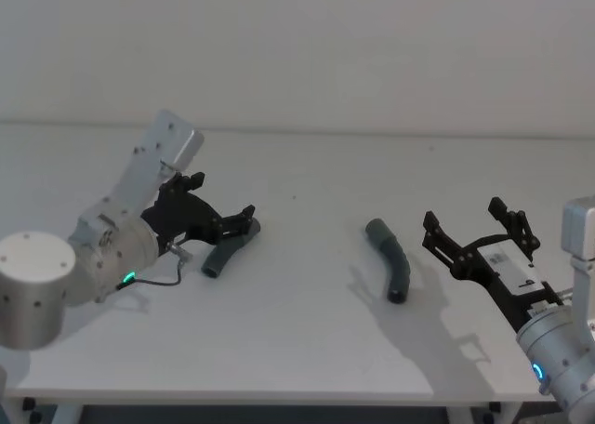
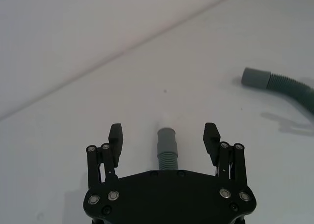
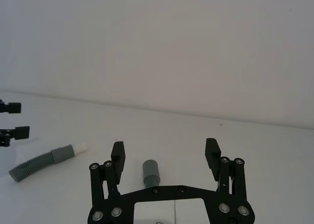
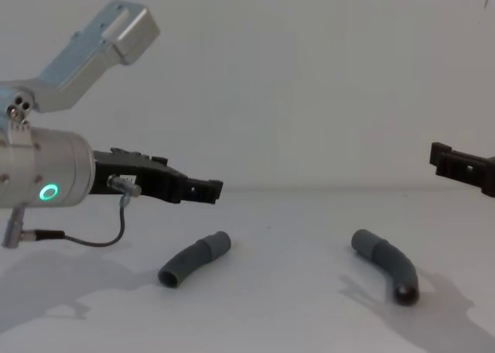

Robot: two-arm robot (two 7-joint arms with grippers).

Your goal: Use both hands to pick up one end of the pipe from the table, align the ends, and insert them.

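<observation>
The table (image 1: 307, 350) is bare white from its far edge at 12 o'clock to its front edge at 6 o'clock. In the head view there is wide open surface between the two pipe pieces and in front of them.

The left gripper (image 1: 221, 198) reaches in from 9 o'clock. Its jaws are spread wide and hold nothing. In the chest view it hangs above the left piece (image 4: 193, 258) without touching it. In the left wrist view that piece (image 2: 167, 150) lies centred between the two fingers.

The right gripper (image 1: 465, 215) comes in from 4 o'clock, equally wide open and empty. It stands at 3 o'clock of the right piece (image 1: 392, 261), near it but apart. In the right wrist view that piece (image 3: 151, 172) shows between the fingers, close to the palm.

The left piece lies left of the table's centre, running from 1 o'clock to 7 o'clock. It is dark grey and ribbed, with a smooth band before its pale tip (image 3: 81, 147).

The right piece lies right of centre, gently bent from 11 o'clock to 6 o'clock. It is also grey and ribbed, with a wider smooth collar (image 2: 255, 77) at its far end.
</observation>
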